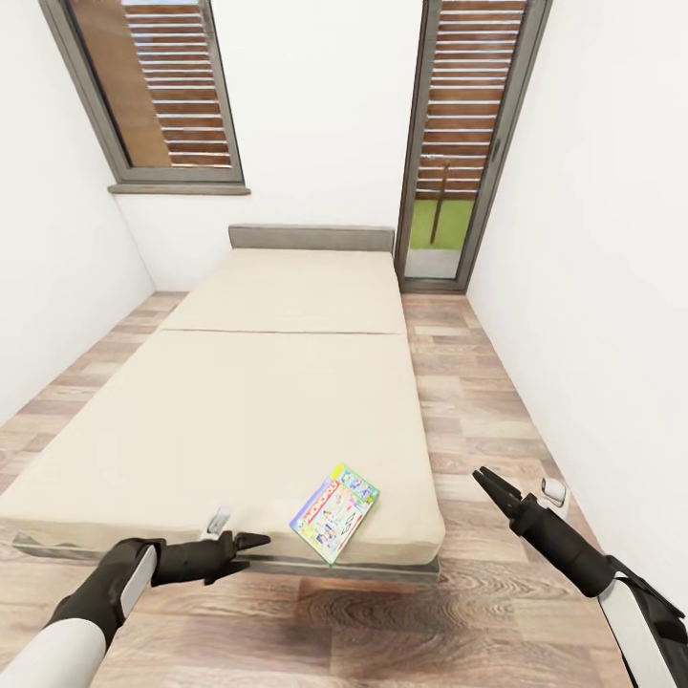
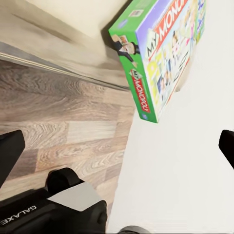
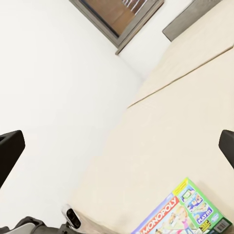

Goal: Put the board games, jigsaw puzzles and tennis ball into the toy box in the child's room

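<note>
Left gripper [image 1: 250, 546] at the near edge of the bed [image 1: 268, 401], pointing right toward the board game [image 1: 334, 511], fingers spread wide with nothing between them. Right gripper [image 1: 489, 483] out over the wood-plank floor [image 1: 478, 401] to the right of the bed, also wide apart and empty, well clear of the mattress.

One board game lying on the beige mattress at the near right corner, turned at an angle, its near corner poking just past the bed's edge. Thin flat box, pastel lid crowded with cartoon figures, bright green side walls, red band across the lid. Printed along the green edge in the left wrist view [image 2: 156, 58]: "MY MONOPOLY", with the little top-hatted man beside it. Seen from the right wrist [image 3: 183, 214]: "MONOPOLY" in white on the red band, and "PLAY IT!" on the lid.

"GALAXEA" in white letters on the black robot body [image 2: 19, 214].

Grey headboard [image 1: 311, 237] at the far end; dark-framed windows [image 1: 158, 91] on the far wall.
</note>
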`<state>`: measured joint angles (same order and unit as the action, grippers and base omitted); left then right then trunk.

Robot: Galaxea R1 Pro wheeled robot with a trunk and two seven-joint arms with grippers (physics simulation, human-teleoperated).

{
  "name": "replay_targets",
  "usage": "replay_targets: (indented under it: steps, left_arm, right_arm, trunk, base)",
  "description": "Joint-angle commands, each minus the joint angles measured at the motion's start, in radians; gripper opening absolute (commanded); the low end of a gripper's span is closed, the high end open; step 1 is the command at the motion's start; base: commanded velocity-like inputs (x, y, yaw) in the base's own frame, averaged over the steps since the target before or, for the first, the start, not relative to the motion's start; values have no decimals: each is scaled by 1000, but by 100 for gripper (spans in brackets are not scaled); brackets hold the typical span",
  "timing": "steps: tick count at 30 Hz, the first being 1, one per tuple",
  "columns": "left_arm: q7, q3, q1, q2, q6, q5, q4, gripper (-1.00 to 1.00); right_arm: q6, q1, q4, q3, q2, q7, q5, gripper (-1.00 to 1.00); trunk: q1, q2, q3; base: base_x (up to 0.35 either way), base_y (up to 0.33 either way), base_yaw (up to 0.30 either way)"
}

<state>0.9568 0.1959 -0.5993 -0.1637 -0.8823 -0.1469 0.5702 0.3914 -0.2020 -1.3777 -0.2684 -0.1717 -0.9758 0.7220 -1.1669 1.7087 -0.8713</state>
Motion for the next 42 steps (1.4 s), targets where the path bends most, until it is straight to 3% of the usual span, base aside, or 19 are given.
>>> replay_targets:
  steps: [1,6,24,42]
  left_arm:
    - [3,2,0,0,-4,0,0,100]
    - [12,-46,0,1,-4,0,4,100]
    - [61,-113,0,1,-4,1,20,100]
    - [71,-132,0,1,-4,1,20,100]
  right_arm:
    - [9,0,0,0,0,-1,7,100]
    - [9,0,0,-1,0,-1,7,100]
    - [9,0,0,-1,0,-1,8,100]
    - [9,0,0,-2,0,-1,8,100]
  trunk:
    - [0,0,1]
    - [0,0,9]
    - [0,0,39]
    - [0,0,68]
  base:
    - [0,0,0]
    - [0,0,0]
    - [0,0,0]
    - [0,0,0]
